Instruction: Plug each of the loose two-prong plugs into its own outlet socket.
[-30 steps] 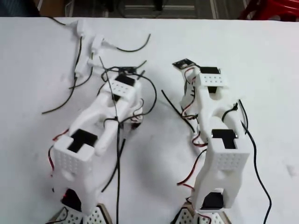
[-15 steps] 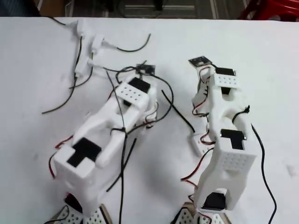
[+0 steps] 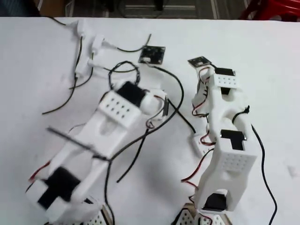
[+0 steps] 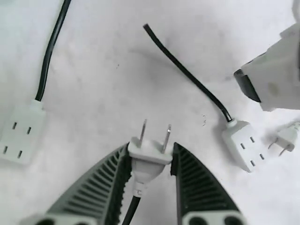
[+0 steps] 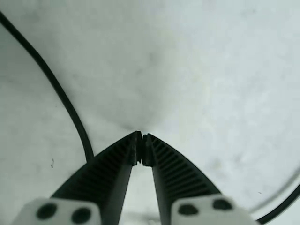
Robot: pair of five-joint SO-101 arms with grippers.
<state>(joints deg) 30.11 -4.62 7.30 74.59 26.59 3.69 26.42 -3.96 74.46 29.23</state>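
Left gripper pinches white plastic two-prong plug, right gripper closed on nothing; risk: trailing black cord drag twists prongs off white plastic outlet socket.

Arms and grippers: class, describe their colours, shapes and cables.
The left arm and right arm have blocky white shells with dotted panels, black motors, and thin red and black wires. The left gripper and right gripper have dark, ribbed, wedge-shaped fingers on white bases with round holes.
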